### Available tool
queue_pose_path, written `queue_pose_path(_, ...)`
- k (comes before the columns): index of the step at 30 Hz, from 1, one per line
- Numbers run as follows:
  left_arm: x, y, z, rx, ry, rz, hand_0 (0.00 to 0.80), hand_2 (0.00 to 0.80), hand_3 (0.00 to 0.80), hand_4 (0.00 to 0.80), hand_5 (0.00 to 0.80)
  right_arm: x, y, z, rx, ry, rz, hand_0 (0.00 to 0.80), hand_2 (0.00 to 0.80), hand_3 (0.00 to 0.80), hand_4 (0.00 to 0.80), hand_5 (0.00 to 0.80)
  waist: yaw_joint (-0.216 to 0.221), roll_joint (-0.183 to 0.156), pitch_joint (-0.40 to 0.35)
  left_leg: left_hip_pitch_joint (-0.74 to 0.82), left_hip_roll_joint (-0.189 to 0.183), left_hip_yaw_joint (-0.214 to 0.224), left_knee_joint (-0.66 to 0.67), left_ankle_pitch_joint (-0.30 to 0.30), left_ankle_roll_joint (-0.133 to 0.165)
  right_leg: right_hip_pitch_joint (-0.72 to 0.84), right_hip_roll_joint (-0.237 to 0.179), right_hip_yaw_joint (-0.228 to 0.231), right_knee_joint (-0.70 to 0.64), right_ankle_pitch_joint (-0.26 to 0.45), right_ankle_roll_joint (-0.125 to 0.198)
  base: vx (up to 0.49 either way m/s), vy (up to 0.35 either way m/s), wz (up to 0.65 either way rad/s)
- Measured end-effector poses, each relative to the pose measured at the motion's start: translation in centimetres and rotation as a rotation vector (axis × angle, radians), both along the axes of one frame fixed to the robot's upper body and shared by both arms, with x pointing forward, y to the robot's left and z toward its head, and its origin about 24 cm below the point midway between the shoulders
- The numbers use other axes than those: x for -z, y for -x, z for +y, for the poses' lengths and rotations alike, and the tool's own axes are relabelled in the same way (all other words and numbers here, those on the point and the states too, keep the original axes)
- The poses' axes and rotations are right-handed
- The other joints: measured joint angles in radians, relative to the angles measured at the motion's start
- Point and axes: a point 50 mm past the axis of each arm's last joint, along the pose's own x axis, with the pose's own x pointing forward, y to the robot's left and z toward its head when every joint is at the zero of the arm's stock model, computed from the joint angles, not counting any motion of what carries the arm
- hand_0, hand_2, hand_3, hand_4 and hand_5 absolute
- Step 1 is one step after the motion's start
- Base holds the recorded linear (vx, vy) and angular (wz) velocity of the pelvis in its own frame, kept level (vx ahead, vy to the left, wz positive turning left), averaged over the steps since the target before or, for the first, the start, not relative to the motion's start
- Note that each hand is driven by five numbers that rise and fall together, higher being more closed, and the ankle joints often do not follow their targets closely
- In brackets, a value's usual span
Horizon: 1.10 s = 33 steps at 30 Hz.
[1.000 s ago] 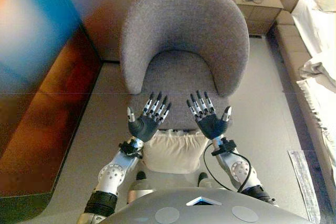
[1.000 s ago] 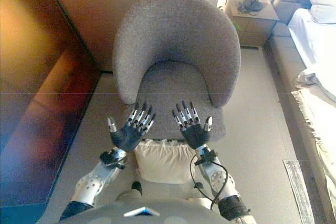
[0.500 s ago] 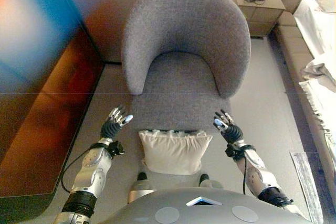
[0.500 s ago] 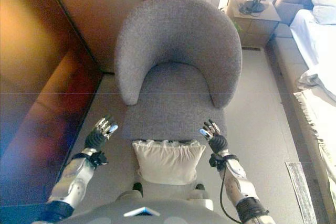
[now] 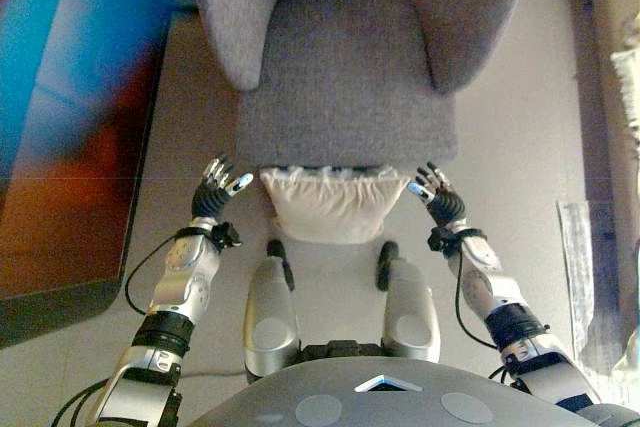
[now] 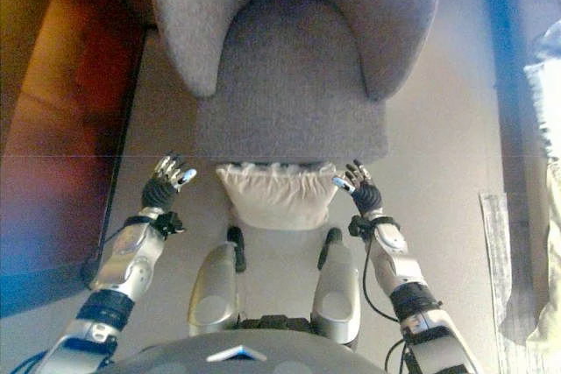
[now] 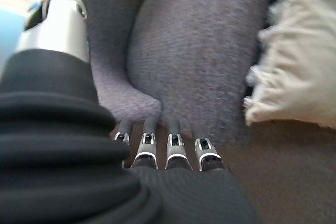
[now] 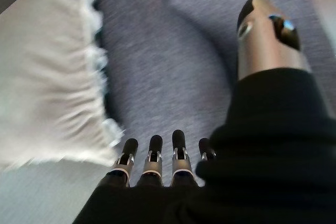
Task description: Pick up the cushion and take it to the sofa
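Observation:
A cream cushion point(image 5: 332, 204) with a frilled edge leans against the front of a grey armchair point(image 5: 345, 67), on the floor. It also shows in the left wrist view point(image 7: 296, 56) and the right wrist view point(image 8: 47, 72). My left hand point(image 5: 216, 192) is open, a short way to the cushion's left, not touching it. My right hand point(image 5: 435, 197) is open, just off the cushion's right corner. Both hands are empty. The wrist views show the fingers point(image 7: 173, 148) straight, pointing at the chair.
A dark reddish cabinet point(image 5: 60, 147) runs along the left. Pale fabric point(image 5: 630, 77) shows at the right edge, with a mottled grey rug point(image 5: 580, 257) on the floor beside it.
The view has tilted down and closer to the chair. Over the second my hands moved apart from above the cushion to either side of it, and they have come nearer its corners.

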Motion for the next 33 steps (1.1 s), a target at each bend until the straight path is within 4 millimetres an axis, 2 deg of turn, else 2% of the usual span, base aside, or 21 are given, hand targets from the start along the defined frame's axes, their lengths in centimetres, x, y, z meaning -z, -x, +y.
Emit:
queue_pose_path(1,-0.3,-0.4,0.1,-0.018,-0.007,-0.017,0.000,0.000,0.000,0.000,0.000,-0.3,-0.4,-0.2,0.024,0.013,-0.005,0.000,0.000,0.000,0.000,0.000,0.000,0.000,0.009,-0.068,0.004,-0.013,0.080,-0.025,0.002,-0.068,-0.005,0.013,0.081,-0.029,-0.003,-0.093,0.061,0.04)
queue_pose_path(4,-1.3,-1.4,0.4,-0.044,-0.021,-0.055,0.000,0.000,0.000,0.000,0.000,-1.3,-1.7,-0.3,0.057,0.036,-0.034,0.000,0.000,0.000,0.000,0.000,0.000,0.003,0.024,-0.184,0.014,-0.032,0.204,-0.065,0.004,-0.185,-0.009,0.036,0.202,-0.066,-0.008,-0.097,0.054,-0.01)
queue_pose_path(10,-3.8,-3.7,-0.4,-0.042,-0.009,-0.145,0.000,0.000,0.000,0.000,0.000,-4.5,-4.6,-0.8,0.104,0.108,-0.127,0.000,0.000,0.000,0.000,0.000,-0.003,0.014,0.071,-0.378,0.015,-0.064,0.415,-0.123,0.001,-0.384,-0.027,0.081,0.424,-0.134,-0.008,-0.063,0.026,0.03)
queue_pose_path(13,-4.8,-4.4,-0.4,-0.043,-0.032,-0.171,0.000,0.000,0.000,0.000,0.000,-6.3,-6.0,-0.8,0.119,0.120,-0.171,0.000,0.000,0.000,0.000,0.000,-0.025,0.019,0.079,-0.485,0.018,-0.085,0.512,-0.140,0.001,-0.484,-0.033,0.090,0.526,-0.162,-0.015,-0.069,0.008,0.08)
queue_pose_path(19,-7.4,-6.6,-0.4,-0.052,-0.066,-0.224,0.000,0.000,0.000,0.000,0.000,-9.0,-8.2,-0.7,0.087,0.169,-0.204,0.000,0.000,0.000,0.000,0.000,-0.027,0.023,0.117,-0.653,0.033,-0.122,0.709,-0.187,-0.006,-0.660,-0.020,0.132,0.723,-0.212,-0.022,-0.042,0.003,-0.04)
queue_pose_path(23,-8.3,-8.2,-1.0,-0.029,-0.064,-0.199,0.000,0.000,0.000,0.000,0.000,-10.4,-9.5,-0.4,0.038,0.218,-0.208,0.000,0.000,0.000,0.000,0.000,-0.032,0.023,0.120,-0.726,0.033,-0.141,0.774,-0.191,-0.008,-0.731,-0.019,0.148,0.790,-0.221,-0.025,-0.005,0.006,-0.01)
queue_pose_path(28,-9.1,-9.5,-0.6,0.007,-0.032,-0.159,0.000,0.000,0.000,0.000,0.000,-12.1,-10.8,0.7,-0.045,0.237,-0.233,0.000,0.000,0.000,0.000,0.000,-0.051,0.022,0.120,-0.777,0.034,-0.153,0.827,-0.198,-0.011,-0.783,-0.018,0.159,0.842,-0.224,-0.027,-0.001,0.006,0.00)
queue_pose_path(33,-10.1,-10.4,-0.6,0.037,-0.034,-0.123,0.000,0.000,0.000,0.000,0.000,-12.3,-11.2,0.8,-0.110,0.274,-0.195,0.000,0.000,0.000,0.000,0.000,-0.052,0.022,0.120,-0.812,0.037,-0.156,0.863,-0.200,-0.007,-0.817,-0.018,0.169,0.875,-0.226,-0.025,0.000,0.000,0.00)
